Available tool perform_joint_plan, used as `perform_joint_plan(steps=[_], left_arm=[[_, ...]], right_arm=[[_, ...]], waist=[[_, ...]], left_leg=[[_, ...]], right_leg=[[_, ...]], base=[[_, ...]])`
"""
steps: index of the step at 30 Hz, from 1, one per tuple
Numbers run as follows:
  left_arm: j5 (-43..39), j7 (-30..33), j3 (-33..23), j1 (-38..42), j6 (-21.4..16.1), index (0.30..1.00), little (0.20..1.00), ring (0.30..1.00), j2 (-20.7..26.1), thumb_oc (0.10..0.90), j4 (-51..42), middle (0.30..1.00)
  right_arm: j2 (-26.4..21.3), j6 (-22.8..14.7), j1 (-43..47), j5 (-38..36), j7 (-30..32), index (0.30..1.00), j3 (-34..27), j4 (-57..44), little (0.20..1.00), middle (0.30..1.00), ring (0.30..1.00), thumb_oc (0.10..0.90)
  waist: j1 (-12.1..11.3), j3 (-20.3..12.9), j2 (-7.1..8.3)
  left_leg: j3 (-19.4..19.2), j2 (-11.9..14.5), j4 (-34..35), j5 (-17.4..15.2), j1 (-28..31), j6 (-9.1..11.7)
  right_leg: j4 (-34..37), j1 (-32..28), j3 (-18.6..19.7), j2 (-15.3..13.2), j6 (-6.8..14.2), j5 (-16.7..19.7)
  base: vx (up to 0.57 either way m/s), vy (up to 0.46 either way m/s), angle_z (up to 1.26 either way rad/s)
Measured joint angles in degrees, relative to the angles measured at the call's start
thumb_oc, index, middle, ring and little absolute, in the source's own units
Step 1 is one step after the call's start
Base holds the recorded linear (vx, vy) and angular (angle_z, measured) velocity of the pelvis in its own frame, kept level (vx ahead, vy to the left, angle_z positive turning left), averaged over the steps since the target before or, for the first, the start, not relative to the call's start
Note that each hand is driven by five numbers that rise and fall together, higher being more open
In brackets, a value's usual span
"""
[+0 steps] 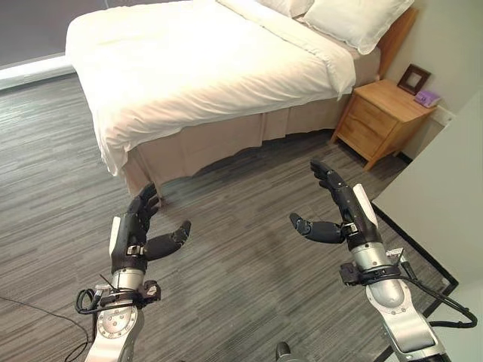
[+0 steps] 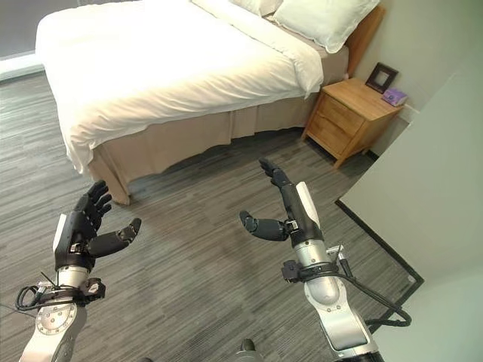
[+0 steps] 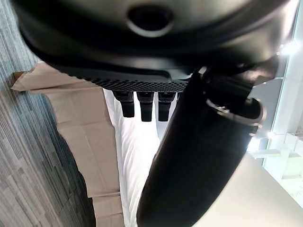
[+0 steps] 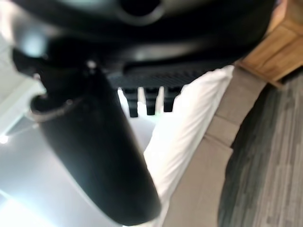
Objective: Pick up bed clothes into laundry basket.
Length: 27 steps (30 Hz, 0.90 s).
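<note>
Hovering over the floor with fingers relaxed and holding nothing, the left hand (image 1: 134,230) and right hand (image 1: 343,211) both face the white bedding (image 1: 204,68), which lies ahead of them and well apart, its draped corner nearer the left hand.

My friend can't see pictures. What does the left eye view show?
Two dark robot hands, the left hand and right hand, hang open and empty over grey floor. Beyond them stands a bed with white covers and pillows, a wooden nightstand beside it.
</note>
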State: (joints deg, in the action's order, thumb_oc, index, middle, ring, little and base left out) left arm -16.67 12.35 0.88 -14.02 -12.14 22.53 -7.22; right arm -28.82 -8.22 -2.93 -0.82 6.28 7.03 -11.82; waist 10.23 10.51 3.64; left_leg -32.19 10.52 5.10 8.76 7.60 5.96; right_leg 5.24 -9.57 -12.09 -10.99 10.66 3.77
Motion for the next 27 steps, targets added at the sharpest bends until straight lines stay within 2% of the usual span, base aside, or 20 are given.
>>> perform_joint_plan(steps=[2,5,10,16,27], left_arm=[[0.0,-0.8,-0.4,-0.7,0.0,0.9,0.9,0.9,-0.6,0.8,0.3,0.9],[0.0,-0.9,-0.4,-1.1,0.1,0.9,0.9,0.9,-0.8,0.8,2.2,0.9],[0.0,-1.0,-0.4,-1.2,1.4,0.9,0.9,0.9,-0.8,0.8,4.3,0.9],[0.0,-3.0,-0.5,-2.3,1.4,0.9,0.9,0.9,-0.8,0.8,4.3,0.9],[1.1,-3.0,-1.7,-4.3,1.4,0.9,0.9,0.9,-0.9,0.8,4.3,0.9]], right_arm=[[-2.5,0.0,0.1,-0.6,-1.9,0.9,2.0,0.0,0.9,0.9,0.9,0.8],[-2.7,-0.1,0.1,-0.6,-4.1,0.9,5.0,0.0,0.9,0.9,0.9,0.8],[-2.8,-0.1,0.2,-0.7,-6.2,0.9,6.3,0.0,0.9,0.9,0.9,0.8],[-5.6,-0.1,0.3,-0.4,-7.7,0.9,10.4,0.3,0.9,0.9,0.9,0.8],[-5.5,-0.1,0.2,0.3,-7.9,0.9,9.8,0.2,0.9,0.9,0.9,0.8]], waist=[[-0.1,-0.8,-0.04],[-1.0,-2.3,-0.34],[-1.8,-2.6,-0.53],[-1.8,-3.0,-0.61],[-2.0,-3.0,-1.03]], left_leg=[[0.9,0.1,0.0,0.1,0.0,0.0],[1.4,0.5,0.0,0.2,0.0,0.1],[2.2,0.8,0.0,0.6,0.0,0.3],[3.1,1.7,0.0,1.2,-0.5,0.5],[3.5,2.1,0.0,1.4,-0.7,0.6]], right_leg=[[0.0,-0.6,-0.6,0.1,-0.4,-0.2],[0.0,-1.1,-1.3,0.5,-0.7,-0.4],[0.0,-1.7,-1.8,0.7,-0.8,-0.5],[0.0,-1.8,-2.4,1.5,-1.1,-0.7],[0.0,-1.8,-2.8,1.9,-1.3,-0.8]], base=[[0.0,-0.108,0.19],[0.01,-0.071,0.11],[-0.01,-0.092,0.07],[-0.01,-0.055,0.06],[0.0,-0.014,0.01]])
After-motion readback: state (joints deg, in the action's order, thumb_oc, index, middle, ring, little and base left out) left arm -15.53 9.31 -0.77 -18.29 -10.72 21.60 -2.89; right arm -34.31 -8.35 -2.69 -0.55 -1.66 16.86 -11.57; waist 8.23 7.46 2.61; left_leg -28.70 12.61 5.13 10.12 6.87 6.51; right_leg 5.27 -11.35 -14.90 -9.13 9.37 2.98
